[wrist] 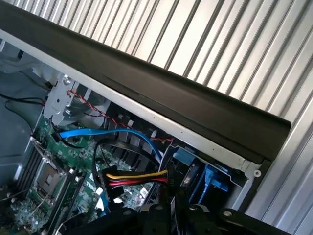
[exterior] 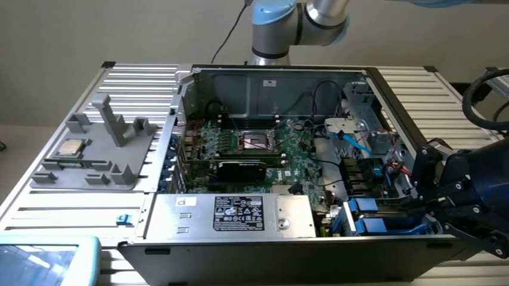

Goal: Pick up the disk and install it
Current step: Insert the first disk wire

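I work at a robotics lab bench. An open desktop computer case [exterior: 238, 95] lies on a ribbed aluminium table [exterior: 139, 80]. A grey fixture tray [exterior: 80, 174] with a processor chip [exterior: 73, 147] sits on the exterior view's left. My arm's base [exterior: 270, 50] stands at the far edge, before a bare beige wall [exterior: 119, 30].

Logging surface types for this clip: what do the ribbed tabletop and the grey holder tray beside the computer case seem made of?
The tabletop looks like aluminium: bare silver ribs catching light. The holder tray is probably plastic: matte grey, moulded posts, possibly printed.
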Available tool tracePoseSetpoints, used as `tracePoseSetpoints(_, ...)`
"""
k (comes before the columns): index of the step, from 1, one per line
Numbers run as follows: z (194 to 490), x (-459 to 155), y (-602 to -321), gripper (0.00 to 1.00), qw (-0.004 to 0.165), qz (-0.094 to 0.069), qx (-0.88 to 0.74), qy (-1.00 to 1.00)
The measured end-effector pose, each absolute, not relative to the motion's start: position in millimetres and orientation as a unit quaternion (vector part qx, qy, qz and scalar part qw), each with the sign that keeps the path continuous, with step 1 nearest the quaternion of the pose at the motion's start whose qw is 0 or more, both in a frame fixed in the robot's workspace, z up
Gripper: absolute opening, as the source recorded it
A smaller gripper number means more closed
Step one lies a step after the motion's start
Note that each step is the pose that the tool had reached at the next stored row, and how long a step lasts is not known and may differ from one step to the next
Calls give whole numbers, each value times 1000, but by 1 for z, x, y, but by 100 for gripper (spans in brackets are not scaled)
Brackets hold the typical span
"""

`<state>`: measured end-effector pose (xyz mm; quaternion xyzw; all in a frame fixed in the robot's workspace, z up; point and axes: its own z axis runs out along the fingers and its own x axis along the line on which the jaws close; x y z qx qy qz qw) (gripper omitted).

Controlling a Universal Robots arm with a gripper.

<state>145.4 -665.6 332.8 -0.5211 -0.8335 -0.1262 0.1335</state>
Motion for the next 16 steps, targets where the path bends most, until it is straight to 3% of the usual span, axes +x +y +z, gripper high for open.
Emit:
tracePoseSetpoints(5,333,144,-665,16,131,-122,-522,-834)
tracePoseSetpoints(11,337,143,-660,16,115,-100,-525,-837)
tracePoseSetpoints(16,348,143,-654,16,109,-90,-526,-839)
